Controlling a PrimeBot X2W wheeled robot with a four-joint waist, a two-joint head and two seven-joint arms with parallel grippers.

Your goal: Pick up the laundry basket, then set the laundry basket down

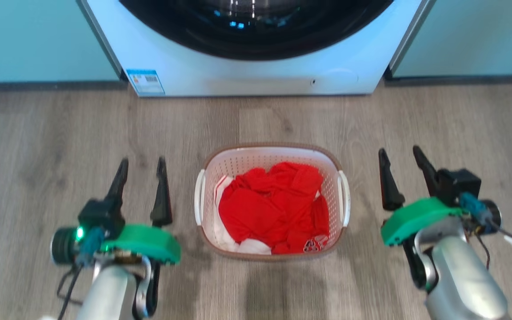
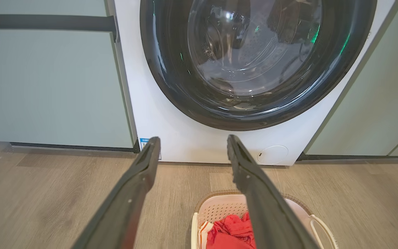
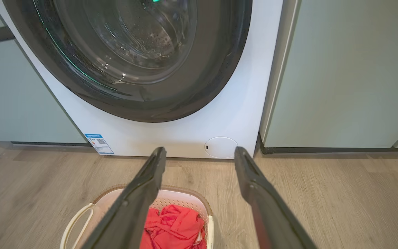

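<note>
You're looking down at a grey wood-plank floor (image 1: 38, 146). The laundry basket (image 1: 256, 162) sits on it, holding red clothes (image 1: 274, 204). A white washing machine (image 1: 256, 75) stands at its 12 o'clock, between pale green cabinets (image 1: 29, 40). Your left gripper (image 1: 143, 161) is at its 9 o'clock and your right gripper (image 1: 398, 150) at 3, both spread wide and empty.

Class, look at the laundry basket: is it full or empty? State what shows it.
Partly full. The basket holds crumpled red and white clothes, and its perforated far wall shows bare above them.
</note>
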